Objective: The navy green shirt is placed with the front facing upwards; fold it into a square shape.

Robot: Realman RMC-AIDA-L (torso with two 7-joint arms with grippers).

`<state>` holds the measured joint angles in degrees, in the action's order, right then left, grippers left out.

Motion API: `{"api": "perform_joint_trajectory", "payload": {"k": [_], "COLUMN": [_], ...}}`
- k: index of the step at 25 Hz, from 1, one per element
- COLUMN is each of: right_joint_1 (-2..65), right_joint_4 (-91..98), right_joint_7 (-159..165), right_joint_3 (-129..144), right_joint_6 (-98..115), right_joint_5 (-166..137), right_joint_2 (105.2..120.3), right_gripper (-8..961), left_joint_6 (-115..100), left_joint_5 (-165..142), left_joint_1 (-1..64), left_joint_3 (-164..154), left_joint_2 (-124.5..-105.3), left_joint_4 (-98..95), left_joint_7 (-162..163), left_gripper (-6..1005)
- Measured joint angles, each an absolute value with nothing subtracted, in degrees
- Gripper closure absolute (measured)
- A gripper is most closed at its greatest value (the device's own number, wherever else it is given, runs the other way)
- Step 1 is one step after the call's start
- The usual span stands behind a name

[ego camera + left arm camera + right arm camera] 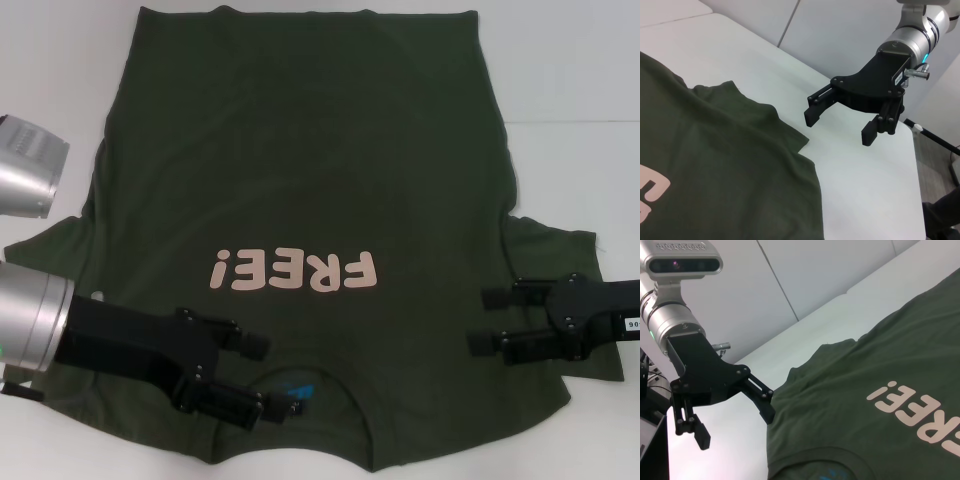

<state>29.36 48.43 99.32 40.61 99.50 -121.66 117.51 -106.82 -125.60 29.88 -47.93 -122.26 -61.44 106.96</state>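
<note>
Head view: navy green shirt (300,180) flat, pink "FREE!" lettering (293,270) up

The navy green shirt (300,190) lies spread flat, front up, on the white surface (570,60), its collar nearest the robot. The left gripper (262,378) is over the shoulder area beside the collar, jaws apart. The right gripper (482,320) is over the opposite sleeve, jaws apart.

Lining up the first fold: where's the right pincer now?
In the head view the right pincer, open, hovers over the right sleeve of the dark olive-green cotton T-shirt, right of its pink "FREE!" lettering.
</note>
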Motion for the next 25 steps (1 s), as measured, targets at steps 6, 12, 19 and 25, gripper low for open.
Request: {"api": "perform_joint_trajectory", "payload": {"k": [6,12,19,25], "right_joint_1": [29.4,30.2,32.1,35.8], "right_joint_4": [48.4,48.4,48.4,46.6], "right_joint_7": [99.3,103.0,118.1,132.2], "right_joint_3": [40.6,36.1,30.3,30.1], "right_joint_6": [99.5,98.9,92.7,83.1], "right_joint_5": [-121.6,-121.4,-121.4,-121.4], "right_joint_2": [117.51,117.39,115.96,112.61], "right_gripper": [26,26,26,26], "left_joint_6": [-106.8,-104.3,-98.3,-92.6], "left_joint_5": [-125.6,-125.6,-124.9,-125.1], "left_joint_1": [29.9,29.7,29.3,28.0], "left_joint_3": [-47.8,-43.7,-27.1,-19.1], "left_joint_2": [-122.26,-121.85,-119.76,-115.43], "left_joint_4": [-61.4,-61.6,-59.5,-50.6], "left_joint_7": [107.0,111.5,122.8,134.0], "left_gripper": [65,65,65,65]}}
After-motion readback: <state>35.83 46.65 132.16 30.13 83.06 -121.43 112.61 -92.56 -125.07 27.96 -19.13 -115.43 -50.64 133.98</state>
